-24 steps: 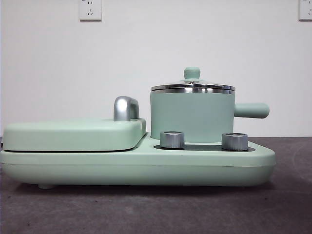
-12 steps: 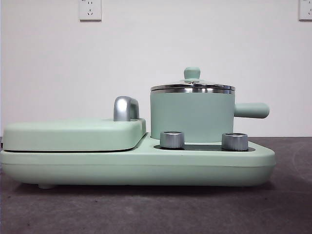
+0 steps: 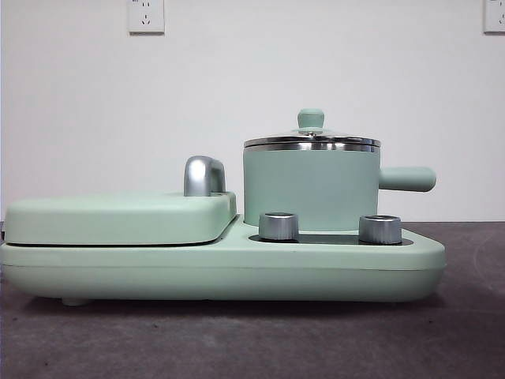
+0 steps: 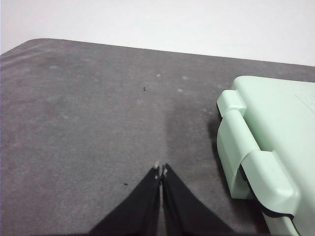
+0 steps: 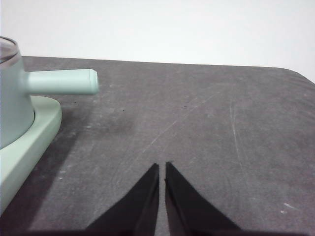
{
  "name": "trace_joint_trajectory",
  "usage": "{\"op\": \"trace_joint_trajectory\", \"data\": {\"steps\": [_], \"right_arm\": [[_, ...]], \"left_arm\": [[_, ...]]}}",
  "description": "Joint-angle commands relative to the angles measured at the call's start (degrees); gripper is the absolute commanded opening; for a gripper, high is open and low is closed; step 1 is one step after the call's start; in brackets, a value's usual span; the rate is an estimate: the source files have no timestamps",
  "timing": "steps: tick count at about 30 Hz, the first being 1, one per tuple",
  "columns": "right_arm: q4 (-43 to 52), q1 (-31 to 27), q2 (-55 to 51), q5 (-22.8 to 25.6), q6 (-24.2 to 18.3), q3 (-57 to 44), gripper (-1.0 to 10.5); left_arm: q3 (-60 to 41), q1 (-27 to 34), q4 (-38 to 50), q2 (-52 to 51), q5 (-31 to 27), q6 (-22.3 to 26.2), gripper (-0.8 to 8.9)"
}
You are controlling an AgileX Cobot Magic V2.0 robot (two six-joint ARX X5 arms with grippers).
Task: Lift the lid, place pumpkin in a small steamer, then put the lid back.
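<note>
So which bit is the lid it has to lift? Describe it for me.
Find the wide mint-green cooker on the table, then the round pot with a side handle. The lid sits on that pot: a steel-rimmed disc with a small green knob, unlike the flat rectangular cover with the chrome handle beside it.

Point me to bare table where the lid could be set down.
Two free patches: bare mat past the steamer's side handle, ahead of the right gripper, and bare mat beside the griddle cover's end, ahead of the left gripper. The cooker base is crowded with knobs. No pumpkin in view.
</note>
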Motion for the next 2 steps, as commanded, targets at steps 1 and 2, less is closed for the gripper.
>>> {"op": "trace_joint_trajectory", "data": {"steps": [1,2], "right_arm": [[0.74,-0.11,-0.13,0.17,0.96,-0.24,0.2],[0.74,-0.11,-0.13,0.17,0.96,-0.24,0.2]], "left_arm": [[-1.07,-0.04,-0.35,-0.09,0.07,-0.15,0.07],[-1.05,-0.04,-0.35,-0.09,0.07,-0.15,0.07]]}}
